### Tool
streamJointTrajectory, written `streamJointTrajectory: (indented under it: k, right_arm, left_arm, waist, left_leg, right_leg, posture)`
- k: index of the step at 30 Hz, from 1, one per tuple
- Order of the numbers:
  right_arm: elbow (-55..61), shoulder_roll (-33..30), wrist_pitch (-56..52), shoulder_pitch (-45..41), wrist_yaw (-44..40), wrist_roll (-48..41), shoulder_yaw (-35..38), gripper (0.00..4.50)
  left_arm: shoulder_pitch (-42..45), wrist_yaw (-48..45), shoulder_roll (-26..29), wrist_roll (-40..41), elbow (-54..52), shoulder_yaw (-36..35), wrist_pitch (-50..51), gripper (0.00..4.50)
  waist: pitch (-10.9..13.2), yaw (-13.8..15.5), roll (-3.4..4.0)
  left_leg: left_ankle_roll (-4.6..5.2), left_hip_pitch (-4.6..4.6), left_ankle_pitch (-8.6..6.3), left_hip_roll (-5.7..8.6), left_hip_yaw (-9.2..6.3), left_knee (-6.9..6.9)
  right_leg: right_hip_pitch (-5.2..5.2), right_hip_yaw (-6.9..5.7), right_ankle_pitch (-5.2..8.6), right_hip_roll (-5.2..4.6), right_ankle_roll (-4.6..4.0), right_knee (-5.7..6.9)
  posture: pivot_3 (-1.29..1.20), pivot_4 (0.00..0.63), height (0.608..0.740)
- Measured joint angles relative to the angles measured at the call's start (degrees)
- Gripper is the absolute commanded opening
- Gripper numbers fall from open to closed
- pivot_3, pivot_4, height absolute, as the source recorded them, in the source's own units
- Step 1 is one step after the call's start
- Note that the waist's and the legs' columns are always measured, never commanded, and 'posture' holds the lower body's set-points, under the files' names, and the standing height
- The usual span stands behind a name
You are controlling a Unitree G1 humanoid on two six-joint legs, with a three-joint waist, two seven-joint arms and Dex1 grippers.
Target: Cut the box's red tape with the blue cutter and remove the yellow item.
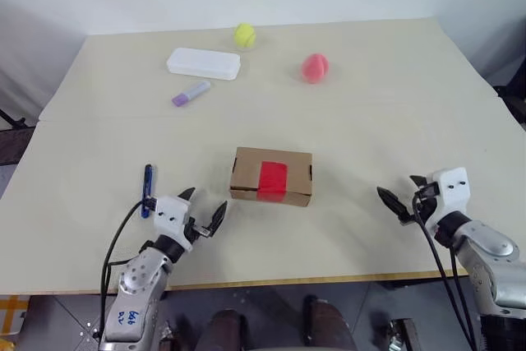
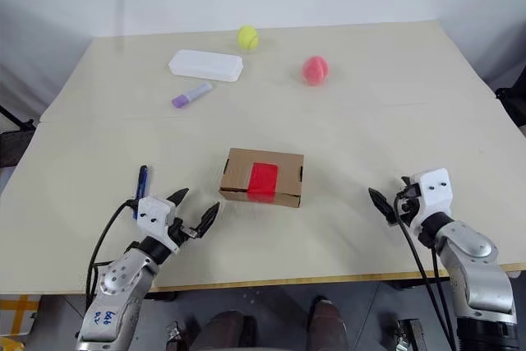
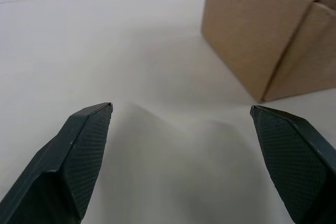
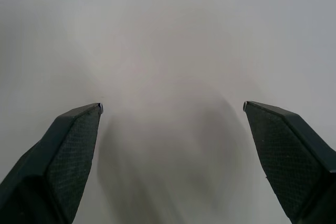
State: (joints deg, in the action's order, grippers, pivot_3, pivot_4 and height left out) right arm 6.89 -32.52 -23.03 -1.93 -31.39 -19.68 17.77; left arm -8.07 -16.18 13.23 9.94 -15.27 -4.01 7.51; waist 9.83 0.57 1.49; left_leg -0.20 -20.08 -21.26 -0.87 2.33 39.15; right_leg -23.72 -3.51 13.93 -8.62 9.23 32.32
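Both end effectors, left [image 1: 202,210] and right [image 1: 400,194], hover with fingers spread, empty, over the tabletop [image 1: 370,113]; the box [image 1: 272,176], red tape [image 1: 273,179] sealed, sits between, the blue cutter [image 1: 147,190] near left.

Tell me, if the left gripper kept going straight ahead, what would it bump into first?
Probably the box: the open left gripper points past its near corner, so it might only clip it, or just miss.

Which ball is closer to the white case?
The yellow-green tennis ball, just beside the white case; the pink ball lies farther off.
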Motion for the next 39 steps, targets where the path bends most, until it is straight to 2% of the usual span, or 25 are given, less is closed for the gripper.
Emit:
streamJointTrajectory:
  k: [9, 10, 12, 23, 24, 25, 32, 39]
  right_arm:
    - [1.0, 0.0, -4.1, -1.4, 4.2, 0.7, 0.0, 4.5]
    - [1.7, 0.0, -4.7, -1.5, 4.3, 0.7, -0.2, 4.32]
    - [3.5, -0.1, -6.1, -1.5, 3.8, 0.5, -1.0, 3.93]
    - [9.4, 0.2, -9.1, 0.4, 2.9, 0.0, -4.3, 0.06]
    - [9.8, 0.4, -9.6, 0.3, 2.9, -0.1, -5.0, 0.0]
    - [10.0, 0.7, -9.9, 0.1, 2.9, -0.1, -5.9, 0.0]
    - [14.5, 4.4, -14.2, -5.4, 2.8, -1.4, -14.6, 0.0]
    - [10.1, 6.4, -15.5, -16.8, 0.4, -1.6, -19.9, 0.0]
  left_arm:
    - [3.2, 3.0, -0.6, -1.2, -1.0, 0.7, 7.1, 4.48]
    - [3.4, 2.8, -0.4, -1.2, -1.0, 0.7, 7.6, 4.3]
    - [3.8, 1.6, 0.4, -1.2, -0.4, 0.8, 7.0, 3.91]
    - [10.4, 1.9, -1.4, -0.8, 6.4, -0.5, 5.3, 0.43]
    - [11.0, 1.9, -1.6, -0.8, 7.0, -0.5, 5.1, 0.11]
    - [11.7, 2.0, -1.7, -0.8, 7.5, -0.5, 4.9, 0.03]
    - [15.7, 0.1, -2.2, -0.9, 11.9, 0.3, 3.0, 0.03]
    - [15.1, -5.8, -0.6, -1.3, 11.2, 4.5, 1.0, 0.03]
  waist:
    - [0.0, 0.5, 0.01]
    - [0.0, 0.6, 0.01]
    - [0.0, 0.7, 0.01]
    - [0.0, 1.0, 0.01]
    - [0.0, 1.0, 0.01]
    - [0.0, 1.0, 0.01]
    - [0.0, 1.0, -0.02]
    - [-0.1, 0.8, -0.12]
  left_leg:
    - [-0.05, 0.04, 0.07, 0.01, 0.0, 0.04]
    - [-0.05, 0.06, 0.08, 0.0, -0.01, 0.04]
    - [-0.05, 0.09, 0.09, -0.02, -0.02, 0.04]
    - [-0.06, 0.06, 0.15, 0.01, -0.06, 0.1]
    - [-0.08, 0.07, 0.16, 0.01, -0.06, 0.1]
    - [-0.1, 0.06, 0.19, 0.01, -0.07, 0.1]
    - [-0.14, -0.02, 0.24, 0.03, -0.17, 0.15]
    - [-0.13, -0.05, 0.17, 0.01, -0.2, 0.15]
  right_leg:
    - [0.02, 0.0, 0.0, -0.01, -0.01, 0.09]
    - [0.02, 0.0, 0.01, -0.01, -0.02, 0.13]
    - [0.01, -0.02, 0.03, 0.0, -0.06, 0.19]
    - [0.05, -0.03, 0.01, -0.01, -0.08, 0.2]
    - [0.05, -0.03, 0.01, -0.01, -0.08, 0.21]
    - [0.05, -0.03, 0.0, -0.01, -0.08, 0.21]
    - [0.04, -0.08, -0.03, -0.01, -0.1, 0.2]
    - [0.01, -0.18, -0.04, -0.01, -0.09, 0.19]
  posture:
    - [0.0, 0.15, 0.74]
    - [0.0, 0.15, 0.74]
    - [0.0, 0.15, 0.74]
    - [0.0, 0.15, 0.74]
    - [0.0, 0.15, 0.74]
    - [0.0, 0.15, 0.74]
    - [0.0, 0.15, 0.74]
    - [0.0, 0.15, 0.74]
